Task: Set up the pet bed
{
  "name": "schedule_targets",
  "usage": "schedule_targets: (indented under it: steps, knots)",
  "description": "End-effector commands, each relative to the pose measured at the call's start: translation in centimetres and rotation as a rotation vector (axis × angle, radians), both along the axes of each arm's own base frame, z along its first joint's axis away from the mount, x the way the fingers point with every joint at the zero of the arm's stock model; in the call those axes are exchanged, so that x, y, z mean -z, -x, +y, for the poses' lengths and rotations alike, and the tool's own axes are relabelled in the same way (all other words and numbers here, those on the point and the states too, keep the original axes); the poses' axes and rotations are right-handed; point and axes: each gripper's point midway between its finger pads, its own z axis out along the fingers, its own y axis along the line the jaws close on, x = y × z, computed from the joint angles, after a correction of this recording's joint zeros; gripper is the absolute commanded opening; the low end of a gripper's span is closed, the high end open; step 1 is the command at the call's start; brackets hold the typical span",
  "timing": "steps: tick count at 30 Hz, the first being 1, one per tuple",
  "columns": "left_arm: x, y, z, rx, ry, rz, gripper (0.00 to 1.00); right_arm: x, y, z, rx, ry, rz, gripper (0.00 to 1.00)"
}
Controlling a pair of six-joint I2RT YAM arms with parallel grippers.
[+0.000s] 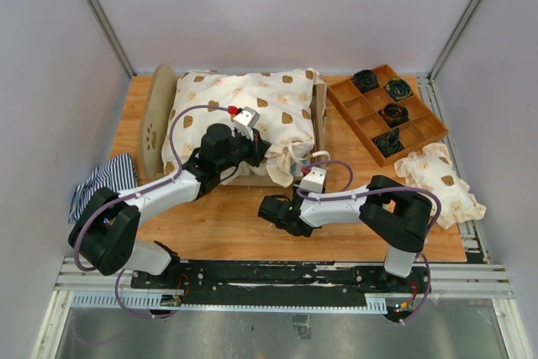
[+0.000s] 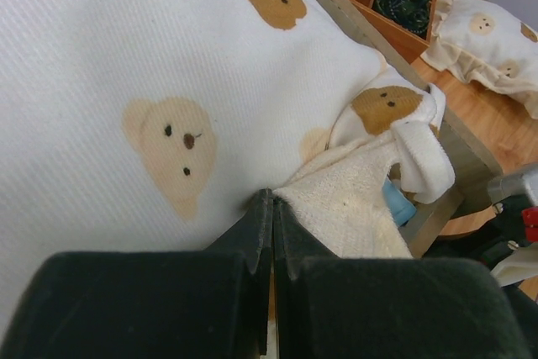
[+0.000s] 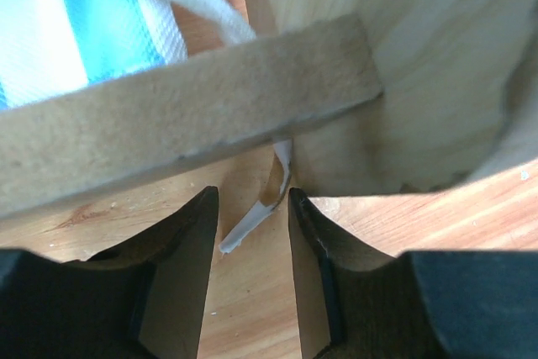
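The pet bed point(image 1: 155, 124) stands at the back left, its paw-print headboard on the left. A cream bear-print blanket point(image 1: 244, 102) lies bunched over it. My left gripper point(image 1: 255, 155) hovers over the bed's near edge. In the left wrist view it point(image 2: 272, 199) is shut, tips against a fold of the blanket point(image 2: 126, 65) where the fleecy underside point(image 2: 353, 208) turns up; the cloth is pinched between them. My right gripper point(image 1: 267, 208) sits low on the table at the bed's near side. It point(image 3: 252, 199) is open under the plywood rail point(image 3: 185, 115), a white strip point(image 3: 252, 224) dangling untouched between its fingers. The striped mattress point(image 3: 92, 31) shows behind.
A brown compartment tray point(image 1: 340, 102) with dark items stands at the back right. A bear-print pillow point(image 1: 441, 182) lies at the right edge. A navy-and-white striped cloth point(image 1: 105, 182) hangs off the table's left side. The arms' cables loop above the wooden table point(image 1: 227, 224).
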Motion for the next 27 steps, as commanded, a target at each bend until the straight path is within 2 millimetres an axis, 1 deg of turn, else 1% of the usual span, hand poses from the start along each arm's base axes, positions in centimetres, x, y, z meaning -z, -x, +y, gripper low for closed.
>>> schedule_targets:
  steps: [1, 3, 6, 8, 10, 12, 14, 16, 18, 20, 22, 24, 27]
  knots:
    - [-0.9, -0.3, 0.5, -0.017, 0.023, -0.025, 0.0, 1.1, 0.2, -0.9, 0.014, 0.082, 0.006, 0.39]
    - [-0.8, -0.3, 0.5, -0.019, 0.025, -0.022, 0.0, 1.6, 0.3, -0.8, 0.02, 0.081, 0.015, 0.38]
    - [-0.7, -0.3, 0.6, -0.023, 0.025, -0.021, 0.0, 2.1, 0.3, -0.6, 0.009, 0.084, 0.025, 0.29]
    - [-0.7, -0.4, 0.6, -0.027, 0.026, -0.021, 0.0, 2.2, 0.4, -0.5, -0.007, 0.087, 0.034, 0.17]
    - [-0.6, -0.4, 0.7, -0.03, 0.025, -0.017, 0.0, 1.6, 0.7, -0.2, -0.041, 0.096, 0.033, 0.02]
    - [-0.6, -0.3, 0.8, -0.037, 0.026, -0.016, 0.0, 0.0, 1.3, 0.0, -0.083, 0.101, -0.001, 0.0]
    - [-0.9, -0.4, 1.2, -0.055, 0.035, -0.018, 0.01, -1.9, 2.0, 0.6, -0.15, 0.1, -0.031, 0.0]
    - [-1.4, -0.3, 1.5, -0.073, 0.044, -0.022, 0.04, -3.8, 2.9, 1.9, -0.257, 0.108, -0.051, 0.0]
    - [-2.1, -0.2, 2.0, -0.096, 0.054, -0.023, 0.12, -4.6, 3.8, 2.9, -0.356, 0.082, -0.047, 0.0]
    - [-2.7, 0.1, 2.6, -0.127, 0.056, -0.013, 0.27, -4.7, 4.6, 4.1, -0.464, 0.018, -0.015, 0.0]
    - [-3.3, 0.6, 3.4, -0.155, 0.066, -0.002, 0.38, -5.9, 5.3, 5.7, -0.575, -0.078, -0.026, 0.0]
    - [-3.5, 1.8, 3.8, -0.145, 0.077, 0.014, 0.44, -7.2, 5.8, 6.4, -0.651, -0.127, -0.038, 0.0]
    - [-3.7, 4.1, 4.3, -0.095, 0.067, 0.035, 0.47, -9.2, 6.2, 6.5, -0.707, -0.165, -0.058, 0.0]
